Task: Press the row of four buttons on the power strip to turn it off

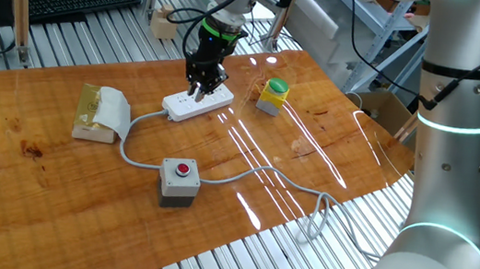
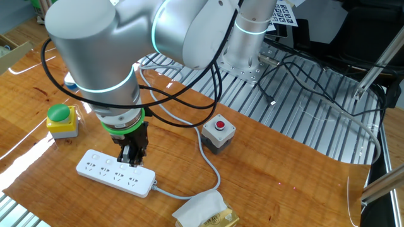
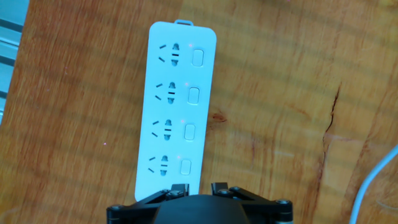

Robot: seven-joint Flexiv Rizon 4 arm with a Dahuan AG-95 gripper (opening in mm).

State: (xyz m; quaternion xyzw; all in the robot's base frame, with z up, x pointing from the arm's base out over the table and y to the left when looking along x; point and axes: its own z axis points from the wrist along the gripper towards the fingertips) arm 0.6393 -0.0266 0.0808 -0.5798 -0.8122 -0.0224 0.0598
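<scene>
Lies flat on the wooden desk (image 1: 49, 174): the white power strip (image 3: 176, 106), with the 4 buttons (image 3: 191, 111) in a line down its right side in the hand view, 1 beside each socket. Hangs directly above the strip, pointing straight down: the gripper (image 2: 132, 157), fingertips pressed nearly together with nothing between them. Stand well apart from the strip: a grey box with a red button (image 1: 180, 182) and a green-capped yellow button (image 1: 273, 95).
</scene>
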